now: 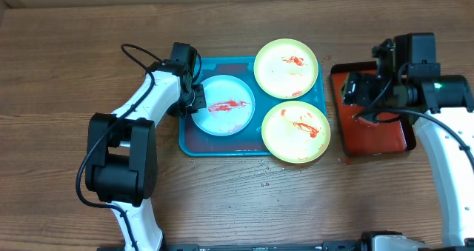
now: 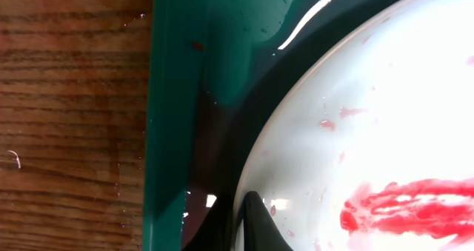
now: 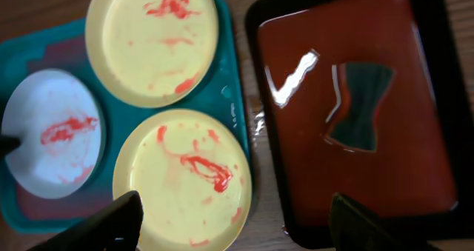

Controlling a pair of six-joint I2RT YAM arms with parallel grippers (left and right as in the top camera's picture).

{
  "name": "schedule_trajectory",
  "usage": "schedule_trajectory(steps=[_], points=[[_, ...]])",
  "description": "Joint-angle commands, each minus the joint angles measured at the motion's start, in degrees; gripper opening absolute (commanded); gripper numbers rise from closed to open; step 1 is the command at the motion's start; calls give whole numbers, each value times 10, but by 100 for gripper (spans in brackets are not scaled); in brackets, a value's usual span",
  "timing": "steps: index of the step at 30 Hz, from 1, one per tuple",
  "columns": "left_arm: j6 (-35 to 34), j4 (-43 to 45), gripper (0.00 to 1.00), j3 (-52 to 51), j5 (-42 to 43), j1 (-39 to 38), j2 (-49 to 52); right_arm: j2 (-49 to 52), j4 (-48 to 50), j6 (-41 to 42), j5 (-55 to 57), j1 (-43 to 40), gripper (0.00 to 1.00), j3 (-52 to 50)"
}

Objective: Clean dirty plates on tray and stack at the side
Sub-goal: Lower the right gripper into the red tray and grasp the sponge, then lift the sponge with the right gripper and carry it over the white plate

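The light blue plate (image 1: 223,105), smeared with red sauce, lies in the left half of the turquoise tray (image 1: 221,149). Two yellow-green plates (image 1: 286,67) (image 1: 295,131), also smeared, fill the tray's right half, overhanging its rim. The left gripper (image 1: 195,101) is closed, pinching the blue plate's left edge. The right gripper (image 3: 235,199) hangs above the dark red tray (image 1: 374,136) just right of the turquoise one, fingers spread wide and holding nothing. Everything sits on a wooden table (image 1: 59,73).
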Motion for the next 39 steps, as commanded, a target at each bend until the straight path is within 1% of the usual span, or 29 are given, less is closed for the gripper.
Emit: schedule_trajectory(steps=[1,7,10,11,12,13,14,17,19,24,25,26,30,33,36,39], points=[[2,3,4,-13,-5,-4,12,30,-3,29,31,-43,82,65],[2,3,4,-13,-5,-4,12,129,-44,23,31,-86,82,142],[3,3,4,-13,-6,-4,12,179,-61,23,31,-97,76,142],[3,3,4,-13,-6,-4,12,196,-68,23,31,-99,72,141],[3,3,4,-13,-6,-4,12,209,-73,23,32,-101,64,139],[3,4,4,-13,-6,-4,12,225,-78,23,34,-102,60,137],[3,5,4,-13,-6,-4,12,249,-79,23,49,-103,59,130],[2,6,4,-13,-6,-4,12,283,-70,30,77,-104,59,119],[2,6,4,-13,-6,-4,12,301,-58,30,89,-106,57,115],[2,7,4,-13,-6,-4,12,334,6,22,94,-111,57,110],[2,7,4,-13,-6,-4,12,342,19,13,95,-111,58,110],[2,7,4,-13,-6,-4,12,349,29,7,95,-111,62,110],[2,6,4,-13,-6,-4,12,377,32,-10,107,-111,69,110],[3,6,4,-13,-6,-4,12,385,27,-10,113,-111,69,110],[3,6,4,-13,-6,-4,12,385,8,-5,107,-111,60,110],[2,7,4,-13,-5,-4,12,386,-5,-2,98,-111,46,108]])
